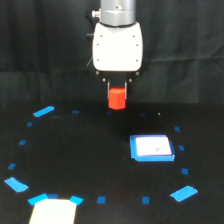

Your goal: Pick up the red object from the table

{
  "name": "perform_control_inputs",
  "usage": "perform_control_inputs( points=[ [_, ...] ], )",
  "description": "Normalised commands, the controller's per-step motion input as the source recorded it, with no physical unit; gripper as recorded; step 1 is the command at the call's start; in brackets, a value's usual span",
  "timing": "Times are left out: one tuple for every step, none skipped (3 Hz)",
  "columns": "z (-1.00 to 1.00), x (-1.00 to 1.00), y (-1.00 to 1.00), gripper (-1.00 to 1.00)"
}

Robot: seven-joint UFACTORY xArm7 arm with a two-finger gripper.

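Note:
The red object is a small bright red-orange block held between the dark fingers below the white gripper body. My gripper is shut on it and holds it above the black table, near the far side of the ring of blue tape marks. The block's lower edge hangs free with no contact to the surface. The fingers cover the block's upper sides.
A white square pad with a blue border lies on the table to the exterior view's right of the gripper. Larger blue tape pieces sit around the ring. A pale patch lies at the bottom left. A black curtain hangs behind.

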Motion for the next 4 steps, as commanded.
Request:
perform_control_inputs(
  points=[
    [-0.19, 0.4, -0.24, -0.69],
    [-0.07, 0.44, -0.33, -1.0],
    [0.44, 0.12, -0.12, -1.0],
    [-0.7, 0.08, -0.25, -1.0]
  ],
)
